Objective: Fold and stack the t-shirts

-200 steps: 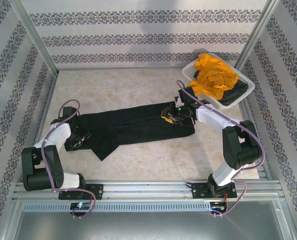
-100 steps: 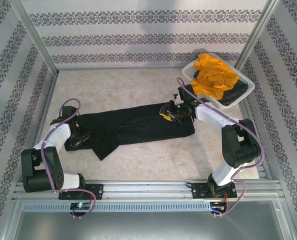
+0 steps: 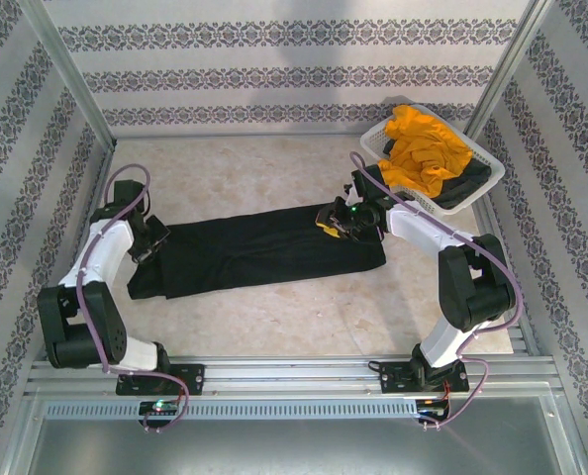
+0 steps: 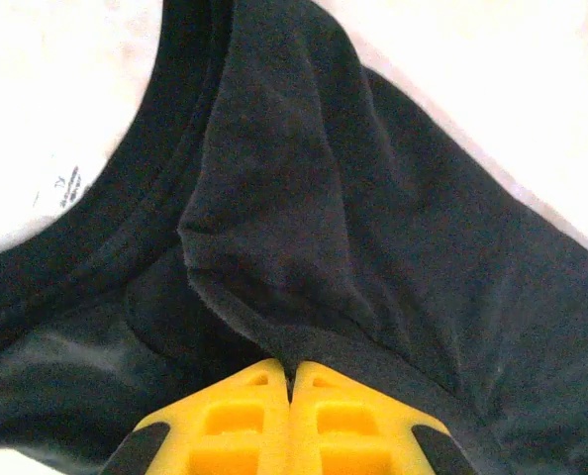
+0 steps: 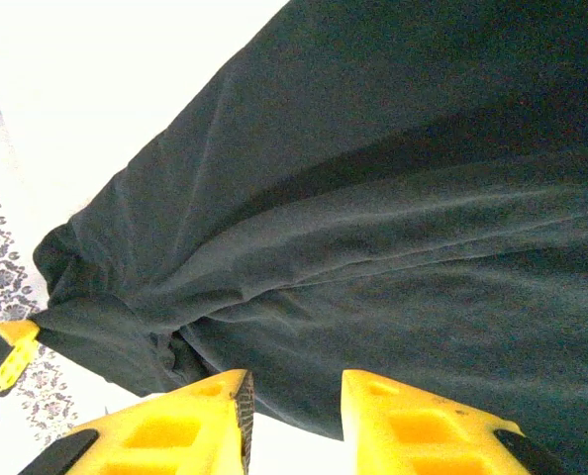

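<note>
A black t-shirt (image 3: 264,252) lies in a long band across the middle of the table. My left gripper (image 3: 153,240) is at its left end, shut on a fold of the cloth beside the collar (image 4: 146,218); the yellow fingers (image 4: 245,416) meet on the fabric (image 4: 373,247). My right gripper (image 3: 332,226) rests at the band's right end. Its jaws stand apart (image 5: 294,386), with the shirt's hem (image 5: 393,198) and bare table showing between them. A mustard-orange t-shirt (image 3: 423,148) is heaped over a dark one (image 3: 472,186) in the basket.
The white lattice basket (image 3: 371,148) stands at the back right, close behind my right arm. Patterned walls and metal posts close in the table on three sides. A metal rail runs along the near edge.
My left gripper shut on the shirt's collar end and moved toward the back, drawing the drooping front-left corner into a straighter band. The right arm has barely moved.
</note>
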